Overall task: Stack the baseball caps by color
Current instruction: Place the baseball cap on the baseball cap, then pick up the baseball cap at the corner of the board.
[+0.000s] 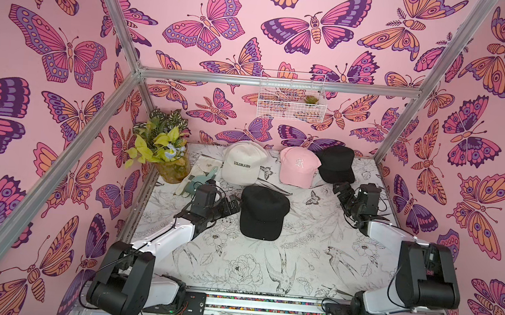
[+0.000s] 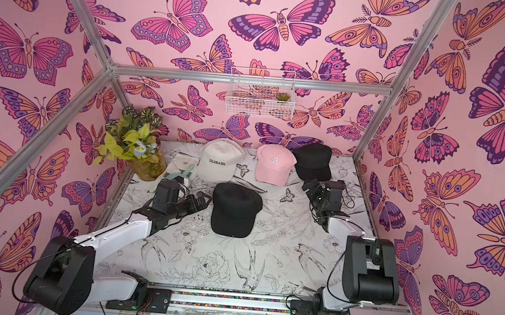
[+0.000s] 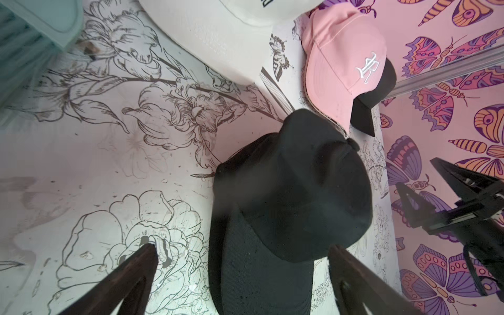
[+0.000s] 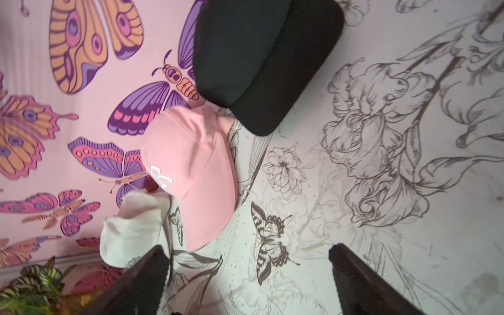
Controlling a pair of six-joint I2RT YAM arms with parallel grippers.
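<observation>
Black cap [image 1: 263, 213] lying mid-table, left gripper [image 1: 233, 205] just beside it, jaws spread, empty. Behind, in a row: cream cap [image 1: 242, 163], pink cap [image 1: 299, 167], second black cap [image 1: 337, 166]. Right gripper [image 1: 339, 188] near that one, jaws apart, empty. Teal brush [image 1: 201, 181] and potted plant [image 1: 160, 146] at left rear.

In the left wrist view the cream-white fabric cap with black lettering [image 3: 218, 35] is cut off by the edge, its lettering barely shown; the small teal brush [image 3: 41, 24] is blurred and cropped. The rear black fabric cap [image 3: 362, 114] is largely hidden behind the pink embroidered fabric cap [image 3: 341, 54].
</observation>
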